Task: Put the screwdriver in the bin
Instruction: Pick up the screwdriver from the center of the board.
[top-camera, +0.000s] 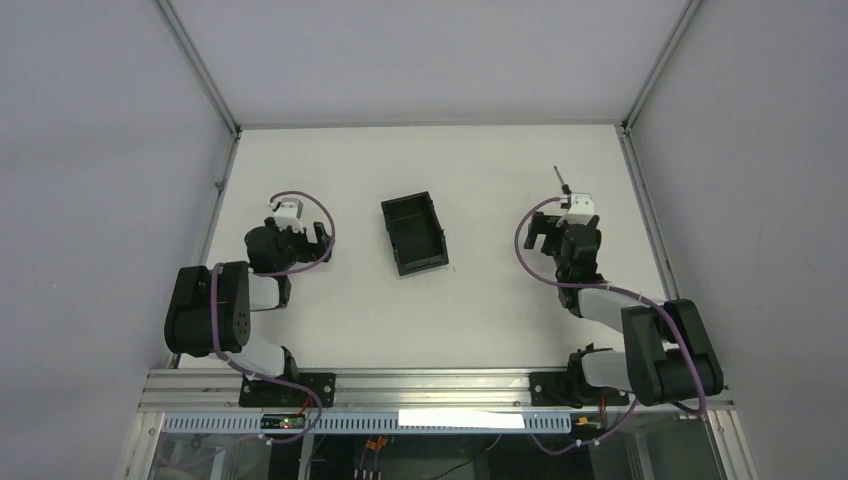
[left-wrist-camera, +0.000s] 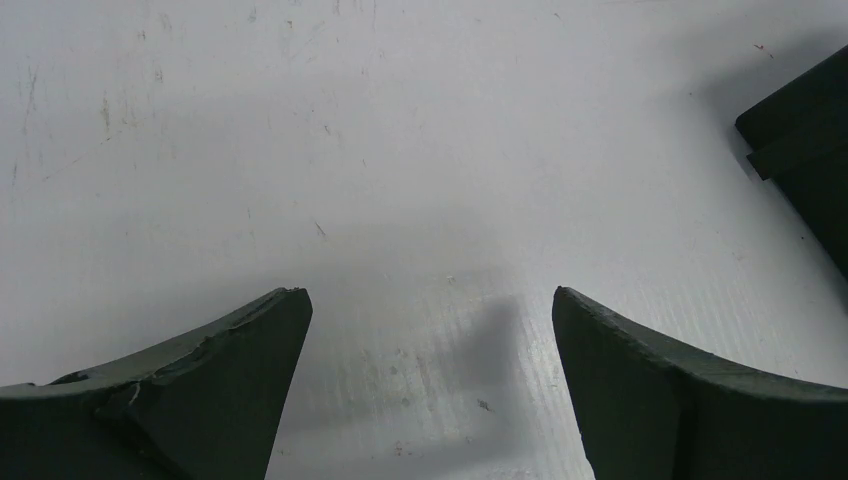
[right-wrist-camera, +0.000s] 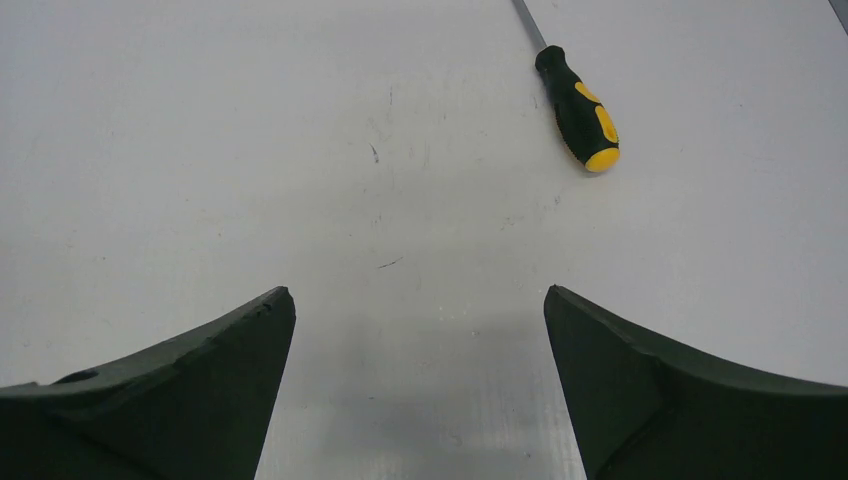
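The screwdriver (right-wrist-camera: 581, 112), with a yellow and black handle and a thin dark shaft, lies on the white table ahead and to the right of my right gripper (right-wrist-camera: 418, 293). That gripper is open and empty. In the top view only the screwdriver's shaft (top-camera: 561, 180) shows, just beyond the right gripper (top-camera: 578, 210); the handle is hidden under the wrist. The black bin (top-camera: 414, 233) sits open and empty at the table's middle. My left gripper (left-wrist-camera: 430, 295) is open and empty over bare table, left of the bin, whose corner (left-wrist-camera: 805, 150) shows at the right edge. In the top view the left gripper (top-camera: 290, 215) is at the left.
The white table (top-camera: 480, 290) is bounded by grey walls with metal frame rails at the left (top-camera: 215, 205), right (top-camera: 645, 210) and back. The arm bases sit on an aluminium rail (top-camera: 430, 385) at the near edge.
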